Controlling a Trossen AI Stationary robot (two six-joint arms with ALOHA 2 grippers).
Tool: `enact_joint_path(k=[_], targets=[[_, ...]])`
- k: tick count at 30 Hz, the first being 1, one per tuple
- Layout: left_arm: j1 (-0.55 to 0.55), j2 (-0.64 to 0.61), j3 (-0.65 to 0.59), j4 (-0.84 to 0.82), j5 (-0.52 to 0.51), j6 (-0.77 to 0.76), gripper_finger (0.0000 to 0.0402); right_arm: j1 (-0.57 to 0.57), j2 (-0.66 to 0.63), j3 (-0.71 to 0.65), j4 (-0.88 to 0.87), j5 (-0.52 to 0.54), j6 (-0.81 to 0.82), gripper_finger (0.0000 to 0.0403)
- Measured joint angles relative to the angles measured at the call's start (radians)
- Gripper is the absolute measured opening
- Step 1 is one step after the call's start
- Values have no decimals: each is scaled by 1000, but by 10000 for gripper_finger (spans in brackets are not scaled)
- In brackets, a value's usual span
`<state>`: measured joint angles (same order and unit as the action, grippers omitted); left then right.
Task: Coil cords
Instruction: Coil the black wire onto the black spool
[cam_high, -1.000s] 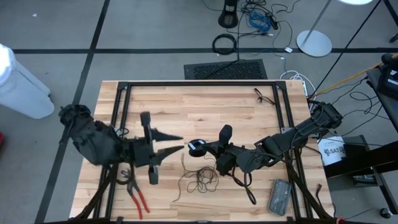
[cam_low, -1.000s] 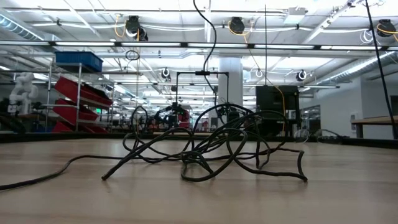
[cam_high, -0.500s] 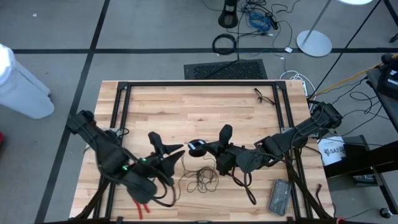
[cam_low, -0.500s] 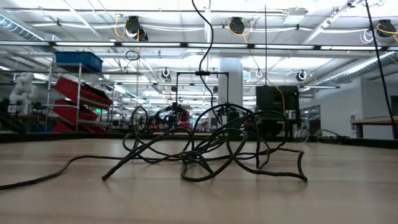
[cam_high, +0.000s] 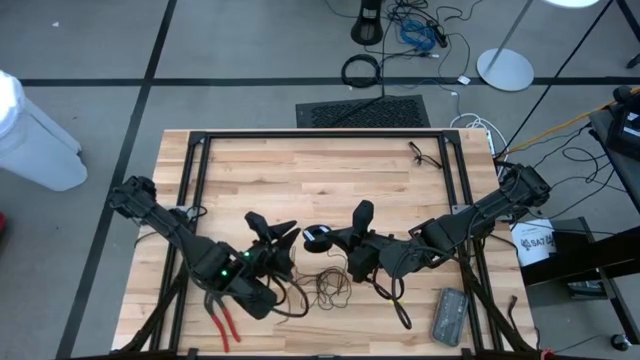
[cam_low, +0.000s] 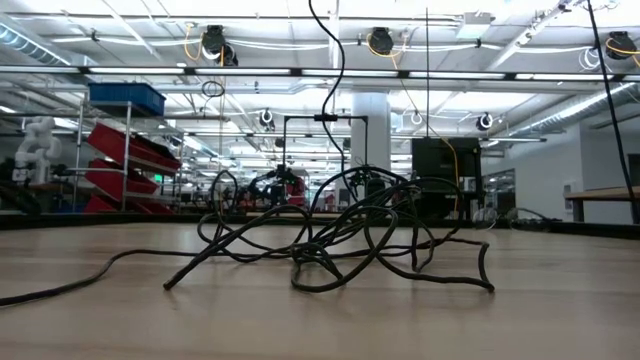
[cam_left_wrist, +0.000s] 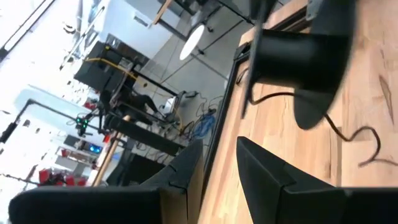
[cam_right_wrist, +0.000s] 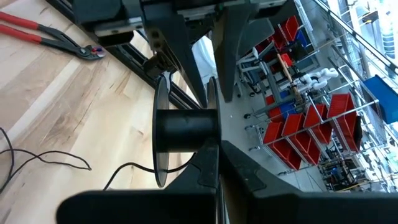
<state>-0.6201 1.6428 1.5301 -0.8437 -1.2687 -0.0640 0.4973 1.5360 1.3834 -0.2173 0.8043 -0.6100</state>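
Cord (cam_high: 325, 285): thin black tangle mid-table | spool (cam_high: 316, 236): clamped in right jaws (cam_high: 334, 238) | left jaws (cam_high: 283, 238): apart, empty | far table (cam_high: 320, 165): small black cable bundle at right.

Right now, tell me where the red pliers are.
In the high view the red pliers lie at the table's near left edge, just beside the left gripper arm's base.

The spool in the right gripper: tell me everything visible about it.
The spool is small and dark, with a short black hub between two thin round flanges; in the high view its upward face looks black with small white marks. It is held off the wooden table, near the middle, with the right gripper shut on one flange. A thin black cord runs from it down to a loose tangle on the wood. The left gripper is close beside it, not touching.
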Motion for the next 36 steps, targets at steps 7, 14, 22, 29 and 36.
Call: enact_joint_path(k=[7,14,22,29,36], targets=[[-2,-4,0,17,2,48,105,0,0,0,-6,0,-1,0],[-2,-4,0,270,144,277,105,0,0,0,-6,-1,0,0],[13,-5,0,356,152,369,105,0,0,0,-6,2,-1,0],[18,-5,0,356,154,369,104,0,0,0,-6,3,-2,0],[18,-5,0,354,154,369,54,0,0,0,-6,1,-3,0]])
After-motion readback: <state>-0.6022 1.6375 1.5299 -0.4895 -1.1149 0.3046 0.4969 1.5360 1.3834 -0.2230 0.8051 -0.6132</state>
